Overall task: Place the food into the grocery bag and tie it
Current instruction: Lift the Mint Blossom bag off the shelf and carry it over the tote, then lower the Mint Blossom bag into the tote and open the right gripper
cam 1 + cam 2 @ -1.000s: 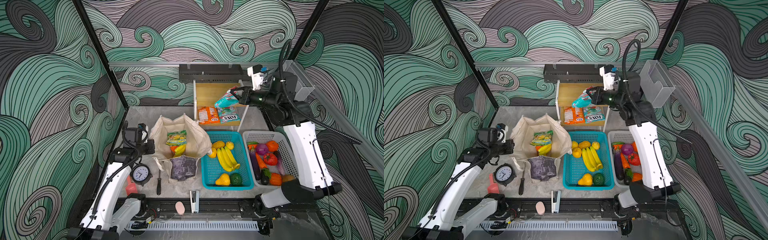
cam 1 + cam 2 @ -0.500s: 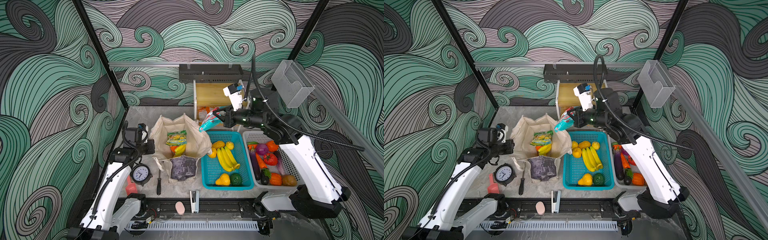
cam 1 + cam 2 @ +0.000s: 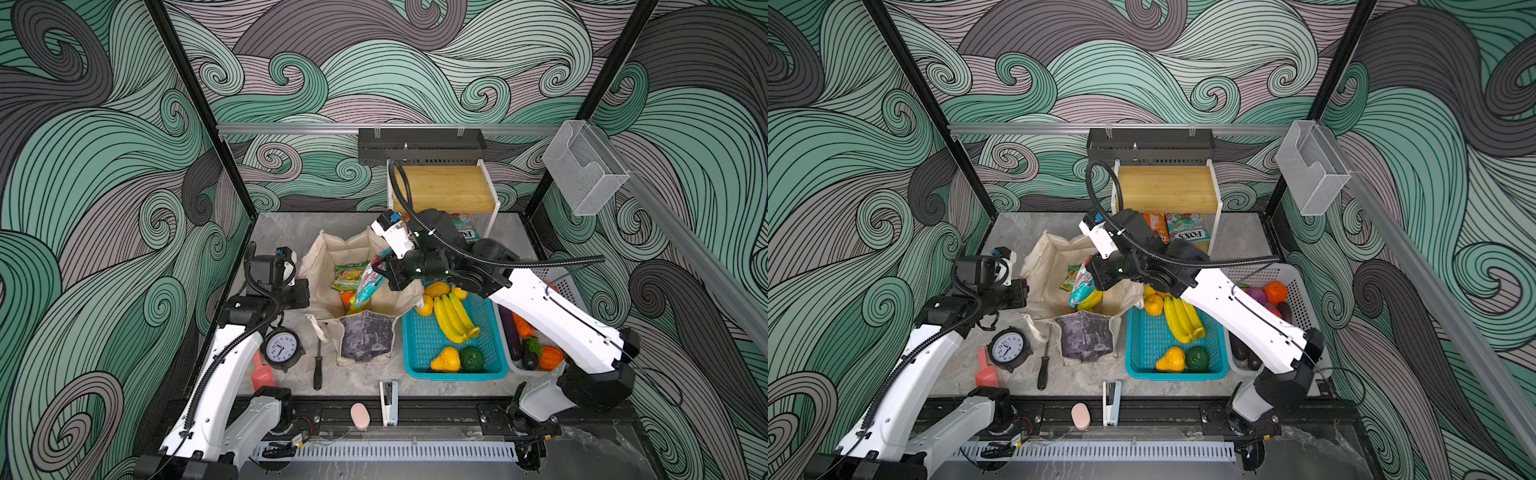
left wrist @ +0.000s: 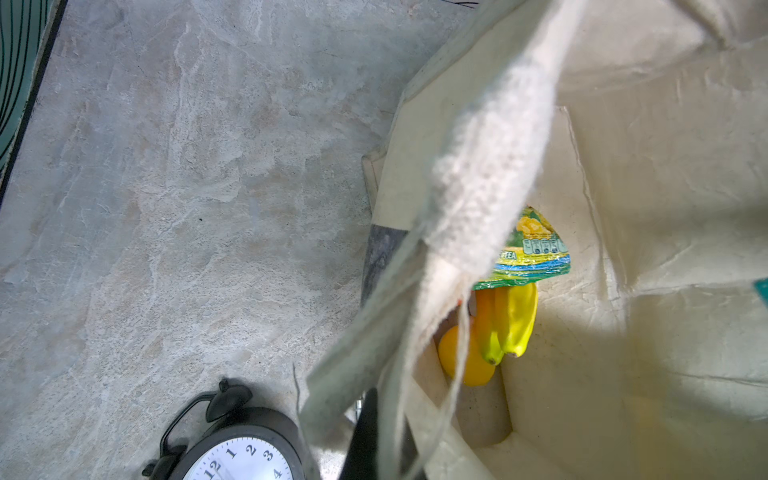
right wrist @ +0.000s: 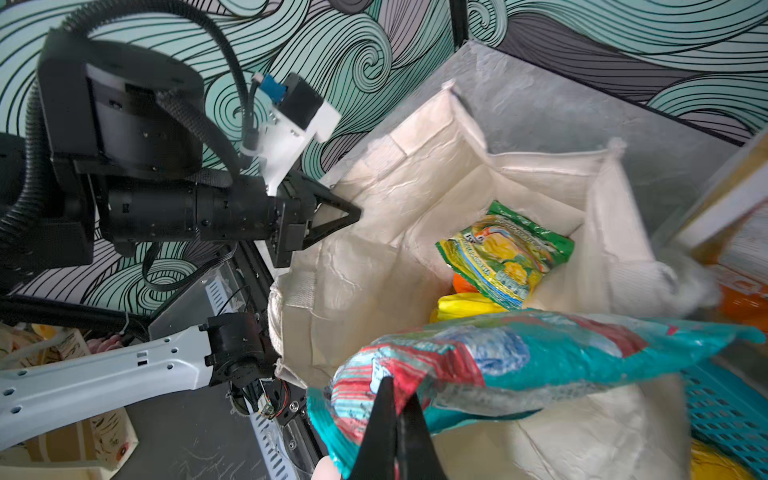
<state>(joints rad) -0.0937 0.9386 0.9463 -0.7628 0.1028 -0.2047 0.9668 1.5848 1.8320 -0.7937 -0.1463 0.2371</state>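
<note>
Both top views show right tool (image 3: pixel 377 270) clenched on teal-red packet (image 3: pixel 368 286), carried from shelf (image 3: pixel 444 189) over grocery bag (image 3: pixel 324 257)

The right gripper (image 5: pixel 399 401) pinches a glossy teal-red candy packet (image 5: pixel 540 353) above the open cream canvas tote bag (image 5: pixel 365 266), which holds a yellow-green packet (image 5: pixel 503 249).

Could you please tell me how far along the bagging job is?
Done: a yellow-green candy packet, bananas and a round fruit lie inside the canvas tote. In hand: the right gripper is shut on a teal-red candy packet over its mouth; the left gripper pinches its edge. Left: produce in the teal basket and white basket, shelf packets, tying the strap handles.
</note>
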